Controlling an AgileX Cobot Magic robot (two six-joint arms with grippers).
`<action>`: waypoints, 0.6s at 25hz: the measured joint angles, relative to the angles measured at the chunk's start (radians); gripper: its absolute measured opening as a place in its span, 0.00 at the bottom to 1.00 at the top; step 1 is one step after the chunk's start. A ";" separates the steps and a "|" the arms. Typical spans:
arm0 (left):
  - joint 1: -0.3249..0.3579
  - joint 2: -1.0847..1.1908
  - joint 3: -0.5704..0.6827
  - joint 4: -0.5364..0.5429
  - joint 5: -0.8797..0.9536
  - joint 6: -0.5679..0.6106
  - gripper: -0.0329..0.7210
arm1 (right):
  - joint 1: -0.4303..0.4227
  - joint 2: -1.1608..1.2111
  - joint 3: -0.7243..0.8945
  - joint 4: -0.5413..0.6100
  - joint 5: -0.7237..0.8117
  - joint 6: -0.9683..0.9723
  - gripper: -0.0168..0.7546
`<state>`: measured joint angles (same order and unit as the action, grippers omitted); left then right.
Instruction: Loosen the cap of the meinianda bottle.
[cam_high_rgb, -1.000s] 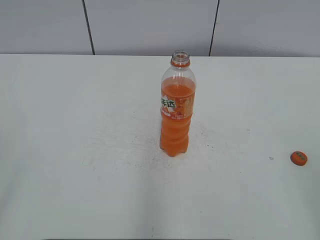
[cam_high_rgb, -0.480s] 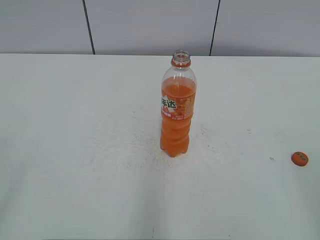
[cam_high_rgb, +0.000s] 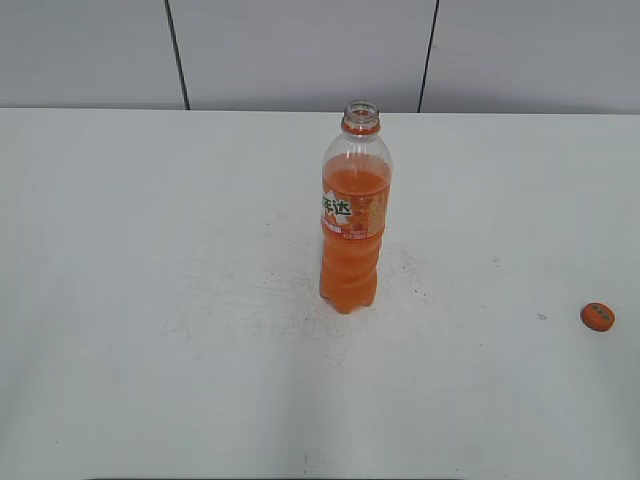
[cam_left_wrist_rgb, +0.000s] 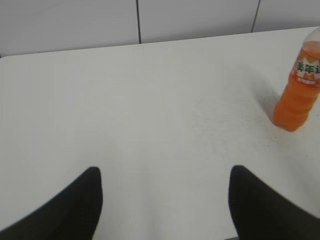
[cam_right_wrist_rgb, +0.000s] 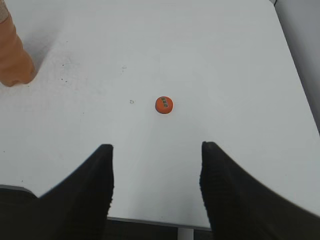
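Observation:
The meinianda bottle (cam_high_rgb: 354, 215) stands upright in the middle of the white table (cam_high_rgb: 150, 250), its mouth open with no cap on it. It also shows at the right edge of the left wrist view (cam_left_wrist_rgb: 300, 90), and its base at the left edge of the right wrist view (cam_right_wrist_rgb: 12, 55). The orange cap (cam_high_rgb: 597, 317) lies flat on the table at the far right, apart from the bottle; in the right wrist view the cap (cam_right_wrist_rgb: 164, 104) lies ahead of my right gripper (cam_right_wrist_rgb: 156, 150). My right gripper is open and empty. My left gripper (cam_left_wrist_rgb: 165, 175) is open and empty, far left of the bottle.
The table's front edge (cam_right_wrist_rgb: 160, 220) shows just beneath my right gripper's fingers. A grey panelled wall (cam_high_rgb: 300, 50) runs behind the table. Neither arm shows in the exterior view.

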<state>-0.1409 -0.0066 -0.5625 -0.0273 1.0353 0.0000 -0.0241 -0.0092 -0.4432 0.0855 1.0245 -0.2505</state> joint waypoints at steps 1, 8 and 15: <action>0.024 0.000 0.000 0.000 0.000 0.000 0.69 | 0.000 0.000 0.000 0.000 0.000 0.000 0.57; 0.135 -0.001 0.000 -0.001 0.000 0.000 0.67 | 0.000 0.000 0.000 -0.001 0.000 0.000 0.57; 0.138 -0.001 0.000 -0.001 0.000 0.000 0.67 | 0.000 0.000 0.000 -0.001 0.000 -0.001 0.57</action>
<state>-0.0027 -0.0073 -0.5625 -0.0281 1.0353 0.0000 -0.0241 -0.0092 -0.4432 0.0844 1.0246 -0.2516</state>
